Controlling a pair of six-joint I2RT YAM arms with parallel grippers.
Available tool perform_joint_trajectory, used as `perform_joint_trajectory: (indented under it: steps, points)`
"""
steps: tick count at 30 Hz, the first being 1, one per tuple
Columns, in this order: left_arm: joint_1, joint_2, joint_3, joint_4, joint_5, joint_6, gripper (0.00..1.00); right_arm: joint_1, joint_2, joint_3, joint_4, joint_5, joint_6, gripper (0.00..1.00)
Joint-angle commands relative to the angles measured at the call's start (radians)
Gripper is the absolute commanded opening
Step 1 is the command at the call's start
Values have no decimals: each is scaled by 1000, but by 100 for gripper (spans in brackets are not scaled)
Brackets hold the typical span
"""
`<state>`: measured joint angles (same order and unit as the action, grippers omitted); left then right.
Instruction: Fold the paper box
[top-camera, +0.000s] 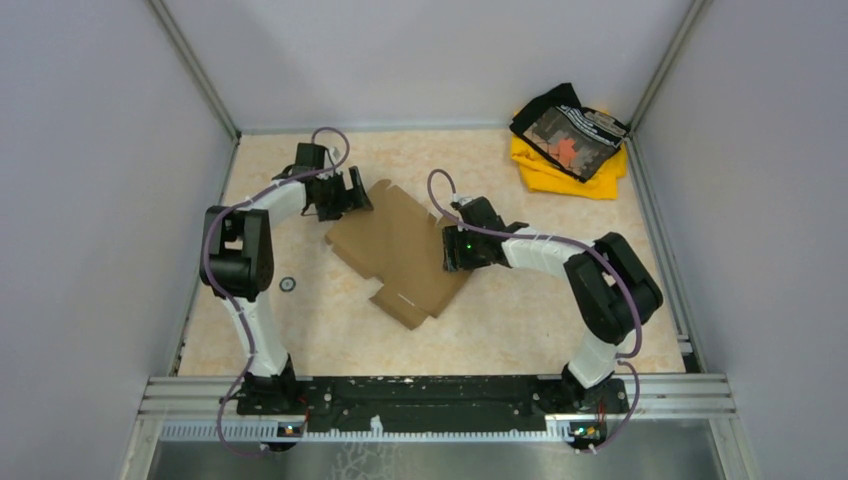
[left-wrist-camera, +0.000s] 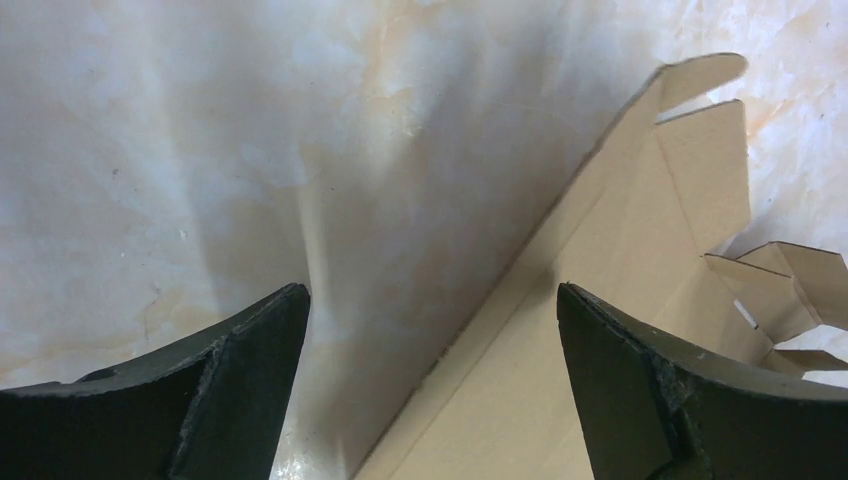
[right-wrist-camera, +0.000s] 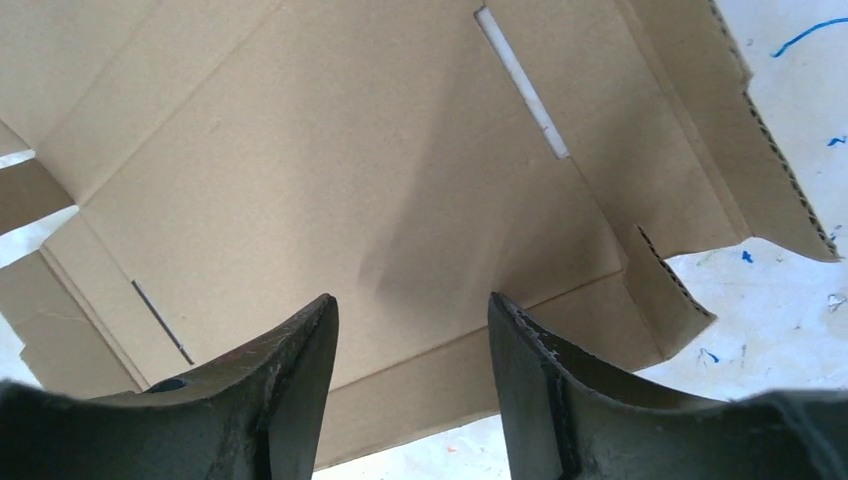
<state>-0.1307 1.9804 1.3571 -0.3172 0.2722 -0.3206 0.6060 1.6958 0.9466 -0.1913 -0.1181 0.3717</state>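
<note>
Left pincer: fingers wide apart, nothing between them. 1 finger is over bare worktop, the other over cardboard, and the box edge runs up between them. Contact with the board: cannot tell.

Right pincer: fingers partly apart, empty, pointed down at the main panel just inside a crease. Pressing or hovering: cannot tell.

Box: unfolded, lying slantwise mid-worktop between the 2 arms, flaps out. The edge by the left pincer throws a shadow, so that flap looks slightly lifted. Small tabs at its far end curl up.

Judgement: the step in hand is raising the flap by the left pincer; the task is barely begun. To do it well:
- Right pincer bears on the panel close to the crease, so the sheet cannot slide or pivot.
- Left pincer takes the flap edge near its middle, not at the tabs, and swings it up about the crease.

The board looks light, so a sideways pull would likely make it skate.
</note>
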Motion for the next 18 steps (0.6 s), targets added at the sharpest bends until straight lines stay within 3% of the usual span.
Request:
perform_joint_trajectory:
  steps: [1, 13, 18]
  points:
    - [8, 15, 16, 23, 48, -5, 99, 22, 15, -10, 19, 63, 10, 55]
    - [8, 2, -4, 47, 207, 0, 95, 26, 59, -28, 56, 54, 28, 53]
    - [6, 18, -1, 46, 280, 3, 81, 26, 69, -36, 78, 40, 37, 52]
